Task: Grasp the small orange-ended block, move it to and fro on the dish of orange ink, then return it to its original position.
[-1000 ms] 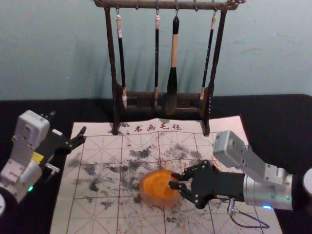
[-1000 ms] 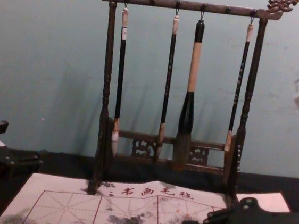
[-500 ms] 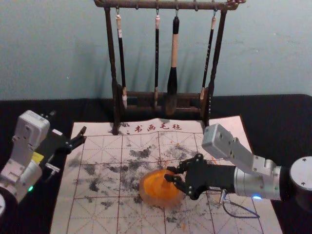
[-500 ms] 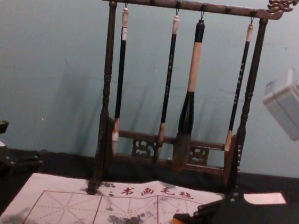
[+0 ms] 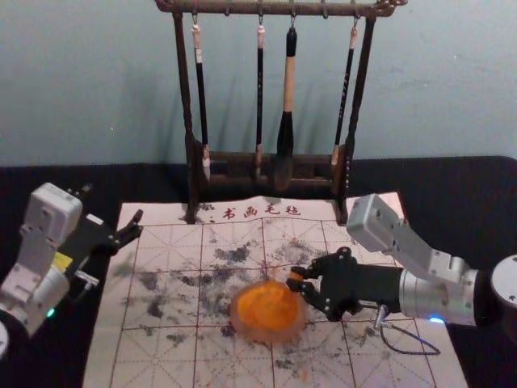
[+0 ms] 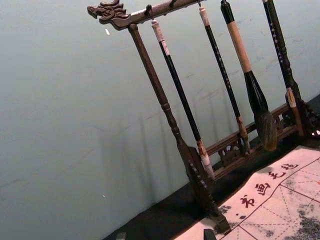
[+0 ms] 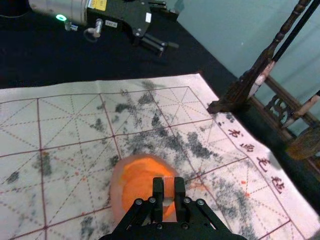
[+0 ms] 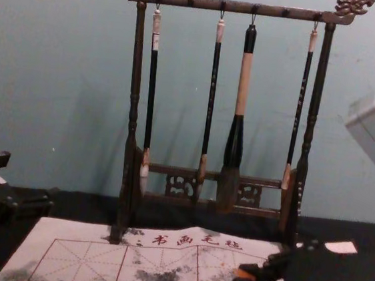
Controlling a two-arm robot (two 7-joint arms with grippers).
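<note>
Block (image 7: pixel 169 187), small and orange at its end with a paler part beside the orange, is pinched between the 2 fingertips of the right hand (image 5: pixel 296 280). From the head view, that hand reaches in from the right, its tips near the rim of the dish of orange ink (image 5: pixel 268 313), at the rim's far right part. The right wrist view has the block overlapping the dish's edge, but whether it touches the ink or rim I cannot tell. Round and translucent-edged, the dish sits on the calligraphy felt (image 5: pixel 161 360), which has a red grid, grey and black stains, and a few orange specks near the dish. Over at the left, the left hand (image 5: pixel 113 203) is parked beside the felt with its fingers spread wide, holding nothing. Behind, at the felt's far edge, stands the dark carved brush rack (image 5: pixel 185 89), with 3 slim brushes (image 5: pixel 202 105) and 1 thick brush (image 5: pixel 288 89) hanging from it. Black cloth (image 5: pixel 456 210) covers the worktop, against a blue-green wall (image 5: pixel 97 81).
</note>
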